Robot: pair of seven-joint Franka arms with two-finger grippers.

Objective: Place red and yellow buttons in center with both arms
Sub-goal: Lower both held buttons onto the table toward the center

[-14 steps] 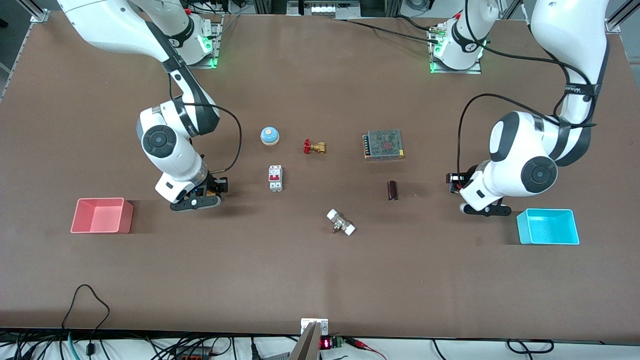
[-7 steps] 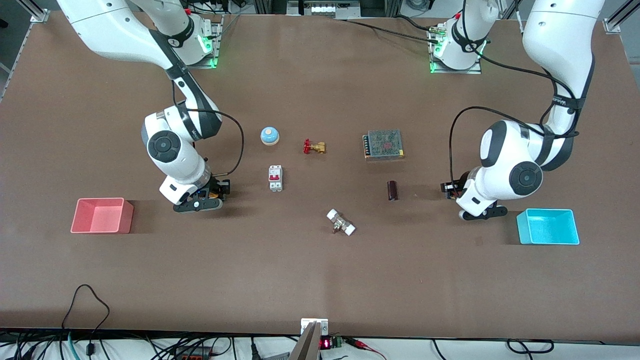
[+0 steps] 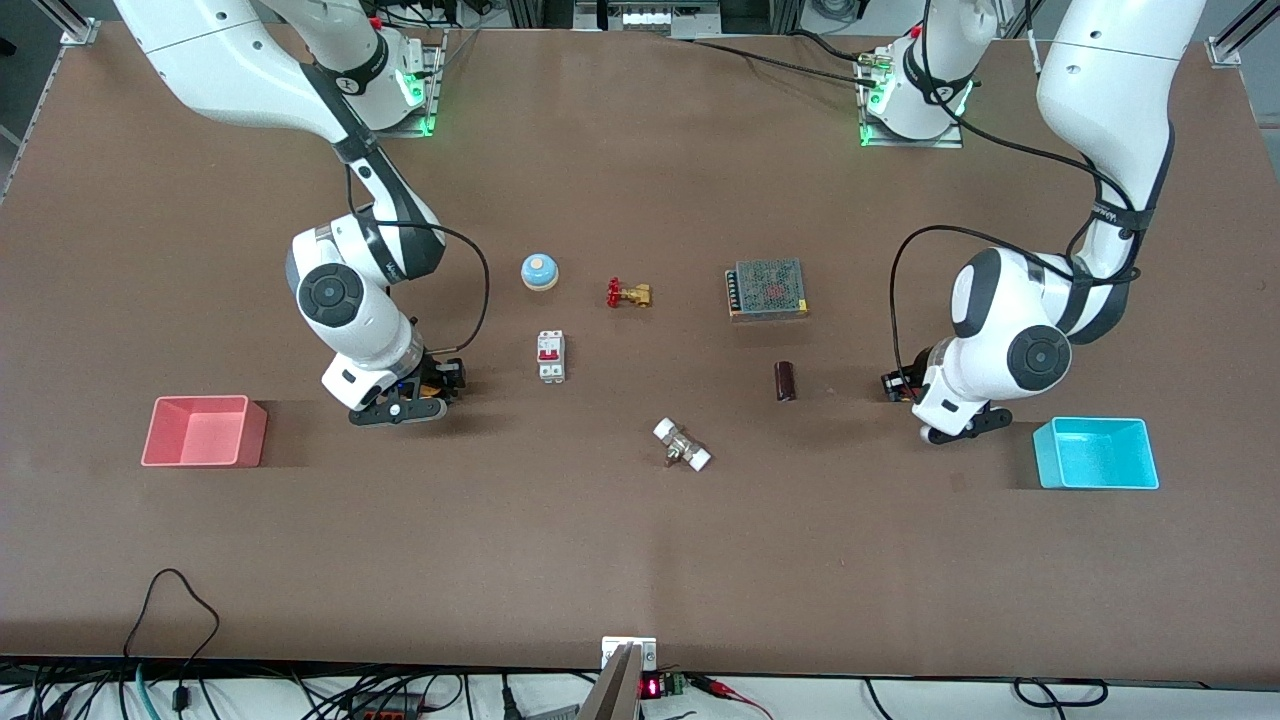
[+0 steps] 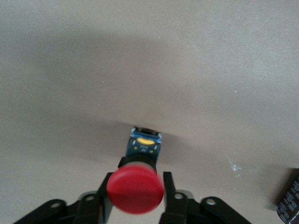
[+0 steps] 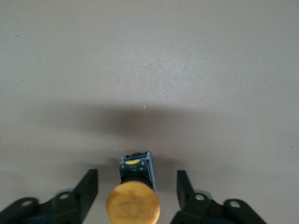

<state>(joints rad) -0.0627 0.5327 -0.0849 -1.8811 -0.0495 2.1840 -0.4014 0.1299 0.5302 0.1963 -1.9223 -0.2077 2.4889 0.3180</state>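
Observation:
My left gripper [image 4: 134, 181] is opening around the red button [image 4: 135, 190]. It hangs low over the table between the blue bin and the dark cylinder, also seen from the front [image 3: 950, 422]. My right gripper [image 5: 136, 176] is open, its fingers spread wide on both sides of the yellow button [image 5: 133, 204] without touching it. The yellow button seems to rest on the table. In the front view this gripper [image 3: 405, 400] is low between the pink bin and the circuit breaker. The bare centre [image 3: 640, 370] lies between the arms.
A blue dome bell [image 3: 539, 271], a brass valve [image 3: 629, 294], a circuit breaker [image 3: 551, 356], a mesh-topped power supply [image 3: 767, 290], a dark cylinder [image 3: 785, 381] and a white-ended fitting [image 3: 682, 445] ring the centre. A pink bin [image 3: 205, 431] and a blue bin [image 3: 1097, 453] stand at the table's ends.
The left arm has come down beside the blue bin, its gripper opening around the red button. The right gripper has opened wider.

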